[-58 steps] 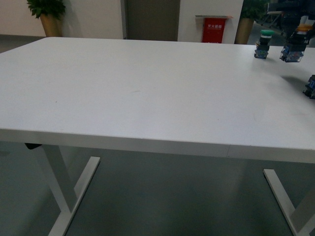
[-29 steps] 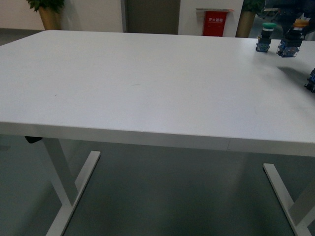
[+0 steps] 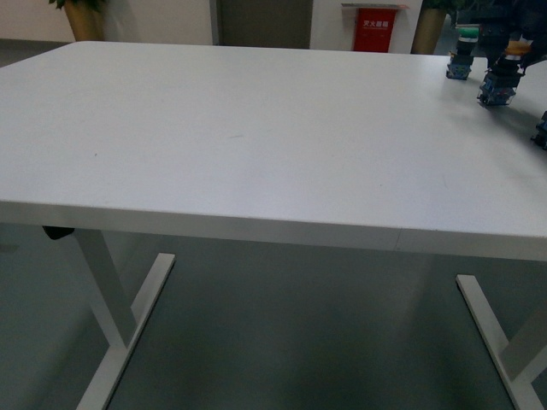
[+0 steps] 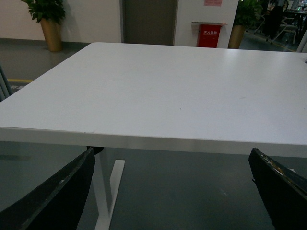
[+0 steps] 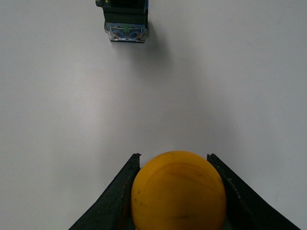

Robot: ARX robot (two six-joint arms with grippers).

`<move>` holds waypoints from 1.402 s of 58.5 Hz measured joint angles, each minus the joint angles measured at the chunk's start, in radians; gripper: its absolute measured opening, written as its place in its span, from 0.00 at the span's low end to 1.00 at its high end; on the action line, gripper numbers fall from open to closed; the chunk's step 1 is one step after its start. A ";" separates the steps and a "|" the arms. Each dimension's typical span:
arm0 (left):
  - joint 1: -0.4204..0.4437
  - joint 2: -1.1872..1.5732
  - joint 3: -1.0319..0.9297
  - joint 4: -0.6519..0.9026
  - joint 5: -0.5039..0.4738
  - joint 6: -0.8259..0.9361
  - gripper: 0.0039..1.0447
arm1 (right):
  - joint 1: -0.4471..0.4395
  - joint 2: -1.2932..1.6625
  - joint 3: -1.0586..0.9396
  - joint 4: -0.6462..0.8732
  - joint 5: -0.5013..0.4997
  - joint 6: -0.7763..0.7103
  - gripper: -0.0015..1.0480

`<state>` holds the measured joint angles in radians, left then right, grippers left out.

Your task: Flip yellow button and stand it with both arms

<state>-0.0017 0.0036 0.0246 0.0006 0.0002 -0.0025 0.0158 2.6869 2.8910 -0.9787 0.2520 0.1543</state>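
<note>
The yellow button (image 3: 499, 84) is at the table's far right, cap up and blue-grey base down, a little tilted. I cannot tell whether its base touches the table. My right gripper (image 3: 515, 47) is shut on it from above. In the right wrist view the round yellow cap (image 5: 178, 191) sits between the two black fingers (image 5: 115, 194). My left gripper (image 4: 168, 191) is open and empty. It hangs below and in front of the table's near edge, out of the front view.
A green-capped switch (image 3: 461, 53) stands just left of and behind the yellow button; its base shows in the right wrist view (image 5: 125, 21). Another dark switch (image 3: 541, 130) lies at the right edge. The white table (image 3: 256, 145) spans the view.
My right gripper has brought the yellow button lower and nearer, a little leftwards relative to the green switch. The front view has shifted slightly.
</note>
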 joint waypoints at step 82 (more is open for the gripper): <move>0.000 0.000 0.000 0.000 0.000 0.000 0.94 | 0.021 -0.436 -0.636 0.563 -0.145 -0.175 0.93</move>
<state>-0.0017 0.0040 0.0246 0.0006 0.0002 -0.0021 0.0364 2.2505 2.2551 -0.4152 0.1074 -0.0212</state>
